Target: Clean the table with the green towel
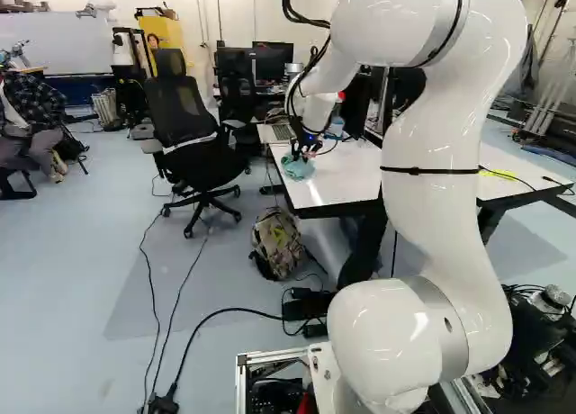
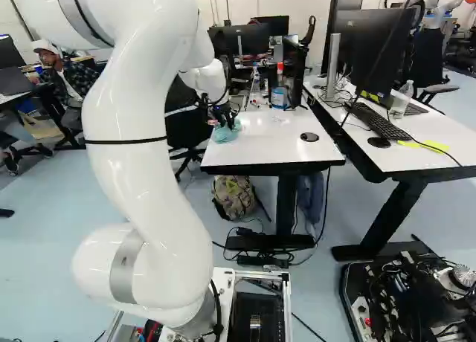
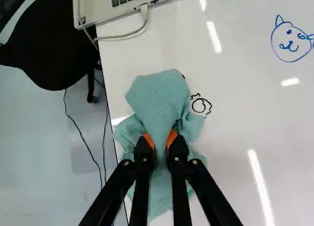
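- Gripping near its middle, the black gripper (image 3: pixel 160 140) has the green towel (image 3: pixel 157 98) pinched between its orange pads, the cloth gathered into a narrow bunch; a central hold probably serves to leave loose folds on either side as the wiping surface.
- The towel lies on the white table (image 3: pixel 235 103), close to the edge beside the office chair (image 1: pixel 184 117); gripped from above, it can presumably be pressed and dragged without the fingers scraping the top.
- A black doodle (image 3: pixel 200 105) stands just beside the folds (a likely target for the next stroke), and a dark trace shows at the towel's far border.
- The laptop (image 3: pixel 105 12) and its white cable (image 3: pixel 122 37) sit ahead of the cloth; a long stroke that way could snag the cable.
- Wrist view: the blue cat face (image 3: pixel 291 42) is plain here, well apart from the towel; neither base view lets one read the drawings.
- Right base view: a dark round object (image 2: pixel 309 137) on the same table and a keyboard (image 2: pixel 379 124) on the neighbouring desk appear, both hidden in the left base view (the arm blocks that side).
- Left base view: the chair's tall back and wheeled foot are exposed, largely masked by the arm in its companion.
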You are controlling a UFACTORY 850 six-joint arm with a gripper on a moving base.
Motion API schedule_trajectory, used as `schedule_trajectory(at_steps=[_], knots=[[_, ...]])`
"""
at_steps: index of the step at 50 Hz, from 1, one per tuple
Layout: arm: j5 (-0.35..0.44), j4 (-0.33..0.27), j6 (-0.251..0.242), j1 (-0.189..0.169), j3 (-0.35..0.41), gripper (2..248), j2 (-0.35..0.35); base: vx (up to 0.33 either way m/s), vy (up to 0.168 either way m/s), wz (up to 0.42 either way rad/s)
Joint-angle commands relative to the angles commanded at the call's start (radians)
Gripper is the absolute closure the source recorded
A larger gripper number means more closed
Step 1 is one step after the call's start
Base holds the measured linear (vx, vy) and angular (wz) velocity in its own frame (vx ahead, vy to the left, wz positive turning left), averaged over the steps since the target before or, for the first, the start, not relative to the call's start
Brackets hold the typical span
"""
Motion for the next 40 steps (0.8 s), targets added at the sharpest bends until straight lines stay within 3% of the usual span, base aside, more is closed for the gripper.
schedule_trajectory(at_steps=[24,40], knots=[[0.0,0.0,0.0,-0.068,-0.035,204,-0.026,0.0,0.0,0.0],[0.0,0.0,0.0,-0.075,-0.116,204,-0.087,0.0,0.0,0.0]])
